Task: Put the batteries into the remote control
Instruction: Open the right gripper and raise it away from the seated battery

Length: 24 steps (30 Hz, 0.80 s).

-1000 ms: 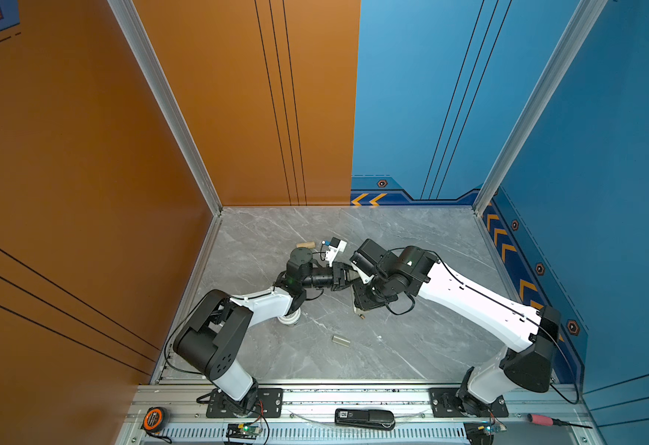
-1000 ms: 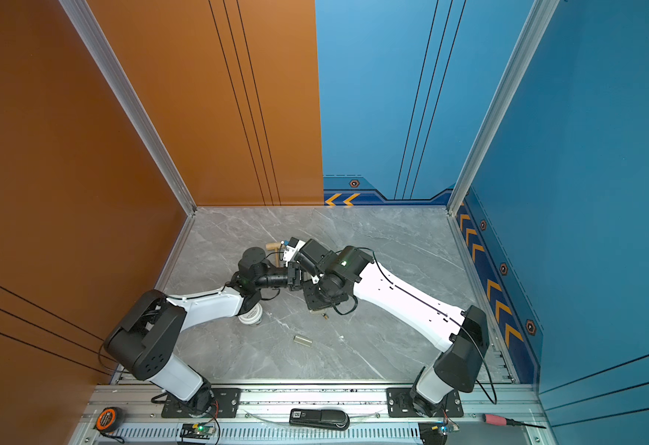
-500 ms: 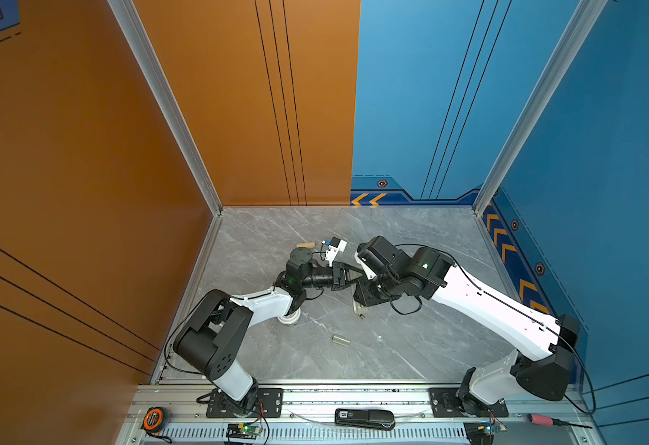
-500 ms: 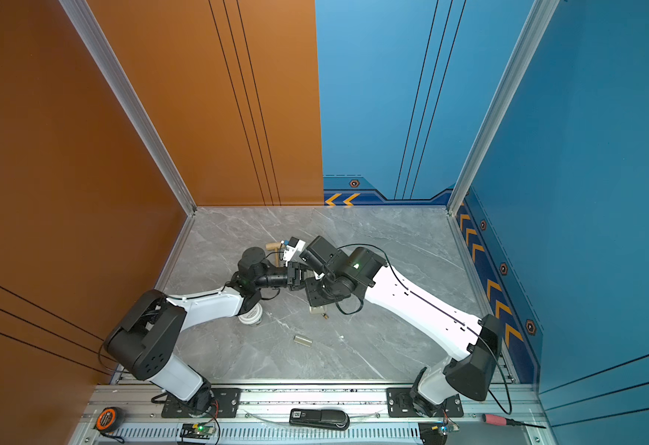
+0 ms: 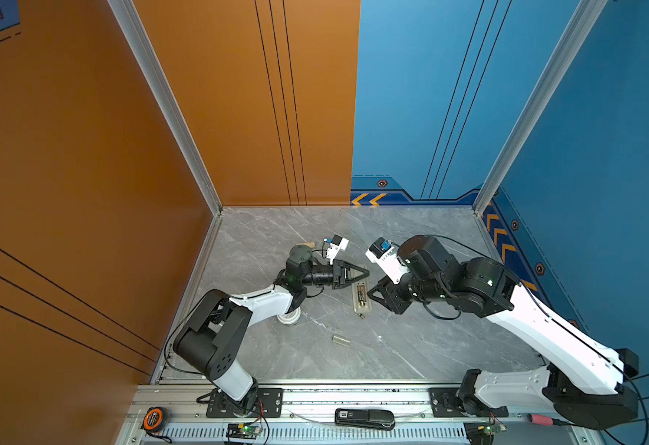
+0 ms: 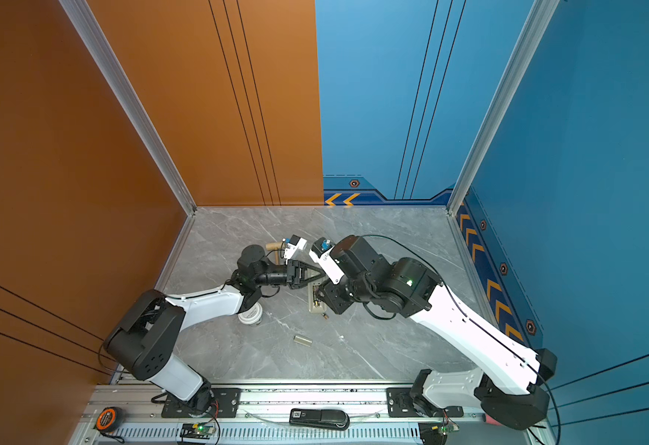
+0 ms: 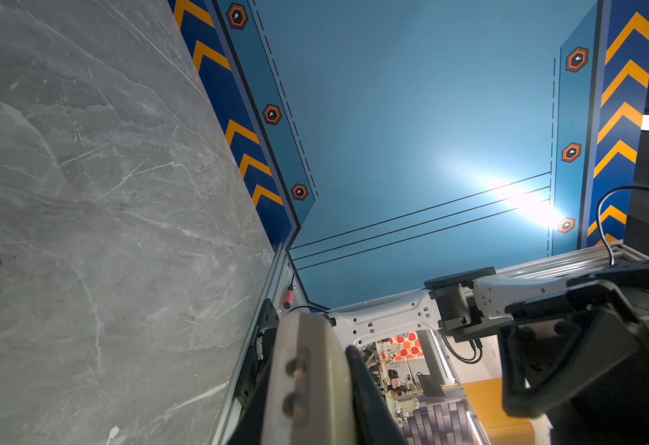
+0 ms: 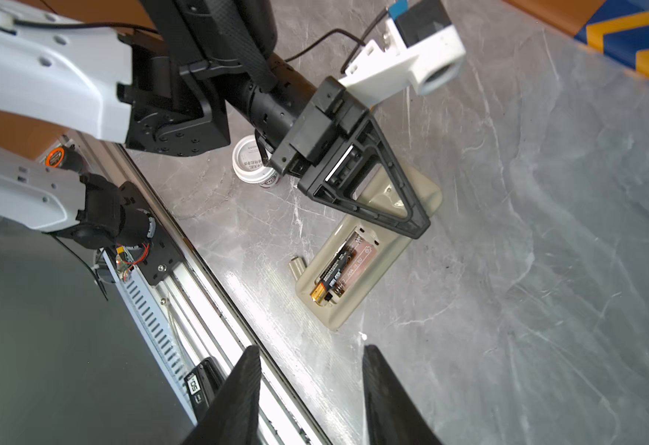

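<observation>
The remote control [image 5: 361,304] is held back up above mid-table with its compartment open. One black battery [image 8: 334,269] with a gold end lies along one side of that compartment; the slot beside it is bare. My left gripper [image 5: 366,274] is shut on the remote's far end, and the beige edge [image 7: 307,385] shows between its fingers in the left wrist view. My right gripper [image 8: 311,350] is open and holds nothing. It hovers just right of the remote [image 6: 315,304], tips apart from it. I see no second battery for certain.
The small beige cover [image 5: 340,340] lies in front of the remote. A tiny gold-brown bit [image 5: 362,316] sits at the remote's near end. A white jar [image 5: 289,318] stands under the left arm, a wooden handle [image 5: 309,244] behind. A black device [image 5: 365,418] rests on the front rail.
The right gripper has opened wider and drawn back to the right, off the remote. The left arm and the remote have stayed put.
</observation>
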Each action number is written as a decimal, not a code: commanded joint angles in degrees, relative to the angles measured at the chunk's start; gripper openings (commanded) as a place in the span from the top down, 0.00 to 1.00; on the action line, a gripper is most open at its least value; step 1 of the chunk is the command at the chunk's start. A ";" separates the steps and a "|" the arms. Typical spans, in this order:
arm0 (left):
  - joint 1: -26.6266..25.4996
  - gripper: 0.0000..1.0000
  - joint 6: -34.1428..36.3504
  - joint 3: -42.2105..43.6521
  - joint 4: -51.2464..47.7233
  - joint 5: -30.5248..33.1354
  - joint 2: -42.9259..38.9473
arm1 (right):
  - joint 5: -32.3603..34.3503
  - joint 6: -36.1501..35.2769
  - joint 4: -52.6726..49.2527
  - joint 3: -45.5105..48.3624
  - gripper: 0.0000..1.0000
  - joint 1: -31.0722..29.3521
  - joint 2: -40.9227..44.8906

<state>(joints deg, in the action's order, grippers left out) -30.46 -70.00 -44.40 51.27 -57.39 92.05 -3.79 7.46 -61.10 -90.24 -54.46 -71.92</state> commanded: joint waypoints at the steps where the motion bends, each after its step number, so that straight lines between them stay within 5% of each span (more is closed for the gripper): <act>1: 0.05 1.00 -0.66 -1.52 1.73 -2.09 -2.19 | 1.50 -10.81 -4.34 -1.30 0.63 -1.31 -1.98; 24: -0.76 1.00 -1.90 -1.43 1.73 -1.51 -2.38 | 8.18 -24.33 -7.11 -0.56 0.77 -6.45 -10.78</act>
<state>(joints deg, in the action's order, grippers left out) -30.55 -71.68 -44.71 51.27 -57.76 91.29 1.96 -14.98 -66.98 -91.20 -60.80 -82.15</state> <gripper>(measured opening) 0.245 0.230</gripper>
